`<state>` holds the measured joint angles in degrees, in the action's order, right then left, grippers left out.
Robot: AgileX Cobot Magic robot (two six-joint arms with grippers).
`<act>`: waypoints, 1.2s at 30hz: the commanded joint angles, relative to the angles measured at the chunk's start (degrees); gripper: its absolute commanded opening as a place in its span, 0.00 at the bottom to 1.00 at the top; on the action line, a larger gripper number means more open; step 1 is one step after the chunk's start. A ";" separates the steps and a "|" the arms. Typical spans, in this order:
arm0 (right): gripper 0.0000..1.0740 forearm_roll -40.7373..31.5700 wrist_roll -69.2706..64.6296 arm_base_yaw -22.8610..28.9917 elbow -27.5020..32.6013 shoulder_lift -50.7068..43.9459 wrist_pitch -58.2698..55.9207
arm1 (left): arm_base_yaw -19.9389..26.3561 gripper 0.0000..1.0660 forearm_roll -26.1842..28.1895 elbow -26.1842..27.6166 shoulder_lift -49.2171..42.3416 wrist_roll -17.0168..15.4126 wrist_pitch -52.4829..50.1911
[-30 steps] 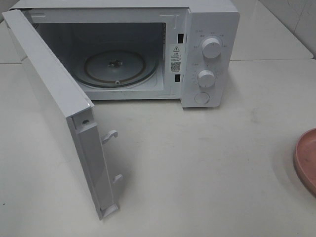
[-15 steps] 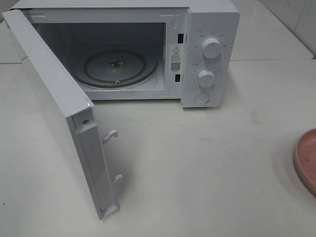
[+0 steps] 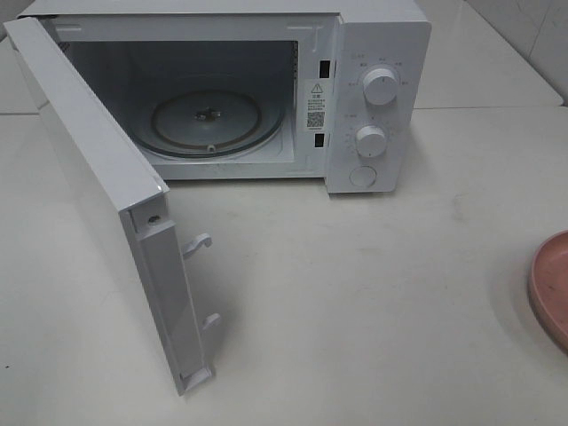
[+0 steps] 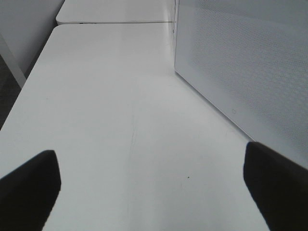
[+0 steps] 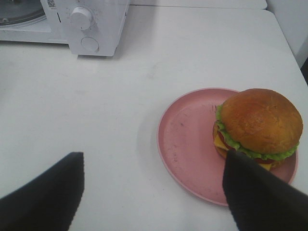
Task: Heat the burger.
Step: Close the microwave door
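- We see the burger (image 5: 259, 126) in the right wrist view, at the right of the frame, sitting on the pink plate (image 5: 190, 139) toward the plate's right side.
- We note its brown bun on top, with green lettuce, yellow cheese and red tomato showing beneath.
- The right gripper (image 5: 154, 192) hangs above the table (image 5: 144, 72) with its jaws spread wide and nothing between them; one dark finger (image 5: 260, 197) overlaps the burger's lower edge in the frame.
- The left gripper (image 4: 154, 185) is likewise spread wide and grips nothing, beside the microwave door (image 4: 245, 67).
- In the high view, the microwave (image 3: 373, 89) stands at the upper centre, its door (image 3: 106, 195) swung open to the left.
- The glass turntable (image 3: 209, 120) lies bare inside.
- Only the plate's edge (image 3: 550, 284) shows at the right border there.
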<state>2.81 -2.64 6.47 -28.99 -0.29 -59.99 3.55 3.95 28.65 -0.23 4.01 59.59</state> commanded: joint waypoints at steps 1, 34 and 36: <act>0.71 -0.17 0.46 -0.46 -0.06 -1.55 0.57 | 0.00 0.92 0.23 -0.11 -1.15 -0.17 -0.06; 0.71 -0.17 0.40 -0.46 -0.06 -1.55 0.57 | -0.06 0.00 1.15 -6.07 32.89 0.29 -40.97; 0.71 -0.17 0.40 -0.46 -0.06 -1.55 0.57 | -0.06 0.00 1.15 -7.28 35.52 0.29 -46.29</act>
<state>2.81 -2.64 6.47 -28.99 -0.29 -59.99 3.55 4.58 22.23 33.52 4.24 19.08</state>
